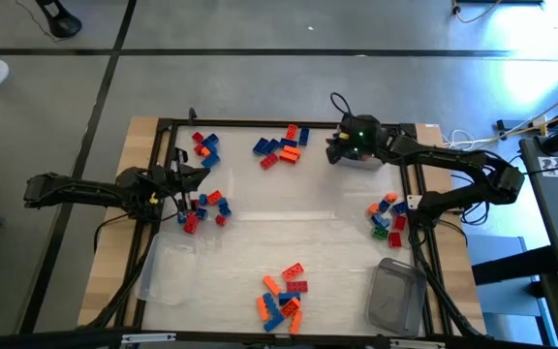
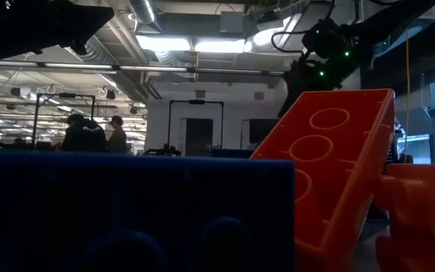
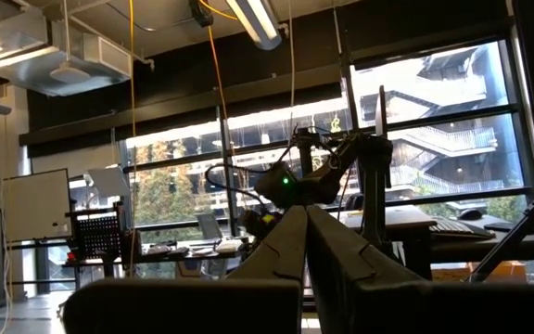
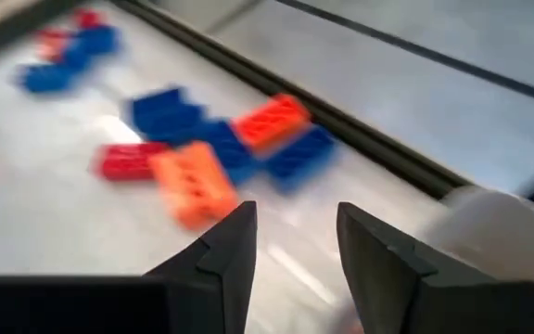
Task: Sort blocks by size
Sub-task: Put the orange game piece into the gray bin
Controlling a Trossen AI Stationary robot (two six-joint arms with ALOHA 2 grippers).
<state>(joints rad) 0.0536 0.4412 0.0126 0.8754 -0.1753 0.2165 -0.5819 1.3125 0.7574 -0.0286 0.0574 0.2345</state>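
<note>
Our right gripper (image 1: 333, 147), fingers apart and empty, hovered just beside the far blocks (image 1: 281, 146); our left gripper (image 1: 199, 180) sat shut, farther off.

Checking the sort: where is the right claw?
In the high view the right claw hovers at the table's far edge, right of centre, beside the far blue-and-orange block pile.

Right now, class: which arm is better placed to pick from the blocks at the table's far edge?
The right. Its open gripper hovers empty just beside the far-edge blocks. The left gripper sits shut near the left-side blocks.
</note>
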